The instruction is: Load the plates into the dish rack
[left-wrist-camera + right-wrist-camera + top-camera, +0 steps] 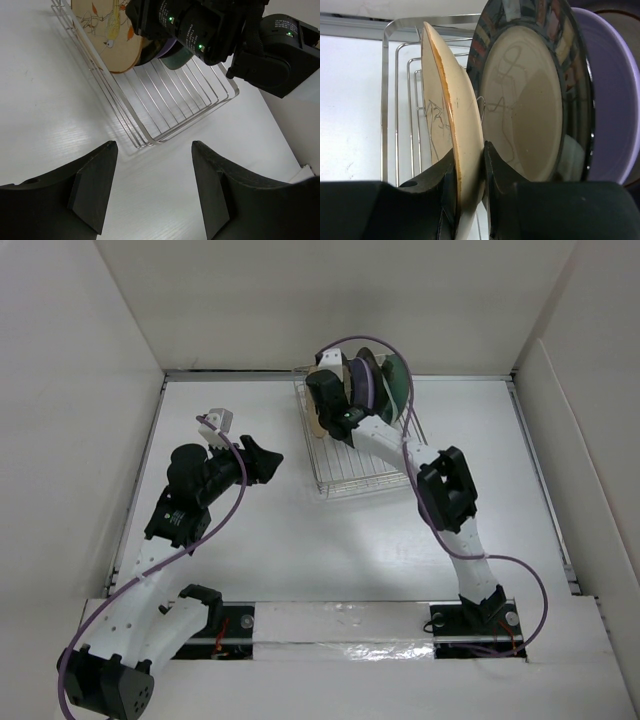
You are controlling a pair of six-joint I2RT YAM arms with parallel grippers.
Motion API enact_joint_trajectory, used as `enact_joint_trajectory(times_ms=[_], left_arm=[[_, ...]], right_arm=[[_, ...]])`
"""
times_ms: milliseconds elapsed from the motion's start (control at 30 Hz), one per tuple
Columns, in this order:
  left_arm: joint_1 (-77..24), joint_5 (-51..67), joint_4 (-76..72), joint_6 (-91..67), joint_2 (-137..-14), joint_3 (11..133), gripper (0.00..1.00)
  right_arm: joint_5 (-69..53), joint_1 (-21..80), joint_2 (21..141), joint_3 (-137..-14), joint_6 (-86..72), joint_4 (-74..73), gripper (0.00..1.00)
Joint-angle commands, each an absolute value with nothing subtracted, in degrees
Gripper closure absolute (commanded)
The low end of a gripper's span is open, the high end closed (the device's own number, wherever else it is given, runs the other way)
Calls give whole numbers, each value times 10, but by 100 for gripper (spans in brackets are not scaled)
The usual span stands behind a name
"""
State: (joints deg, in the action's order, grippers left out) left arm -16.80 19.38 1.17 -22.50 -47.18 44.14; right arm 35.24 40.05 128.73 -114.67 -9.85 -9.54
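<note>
While the right pincer (pixel 469 167) is clamped on the rim of the tan floral plate (pixel 449 100), that plate stands on edge in the dish rack (pixel 350 472), just beside the dark metallic-rimmed plate (pixel 530 100), with the lavender plate (pixel 615 105) behind. Whether it is fully seated I cannot tell. Done well, the step calls for easing it down between two wires until the rack bears it, then parting the fingers slightly and drawing straight off, clear of its neighbour. The left pincer (pixel 154 170) hangs with jaws apart above the bench (pixel 300 550), holding nothing.
</note>
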Motion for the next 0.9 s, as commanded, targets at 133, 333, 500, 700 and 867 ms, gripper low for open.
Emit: enact_joint_trajectory(times_ms=[133,333,500,700,867], left_arm=[[-170,192,-3,-217,-461,462,41],[-170,190,-3,-219,-461,462,37],[-170,192,-5,-221,-459,462,33],[-163,192,-11,-230,-447,460,32],[-158,165,-16,-234,-425,458,33]], right_arm=[[316,454,1288,-1184,-101,-62,54],[325,448,1256,-1229,-91,-75,3],[327,448,1155,-1181,-84,-45,1],[339,448,991,-940,-86,51,1],[326,448,777,-716,-110,123,1]])
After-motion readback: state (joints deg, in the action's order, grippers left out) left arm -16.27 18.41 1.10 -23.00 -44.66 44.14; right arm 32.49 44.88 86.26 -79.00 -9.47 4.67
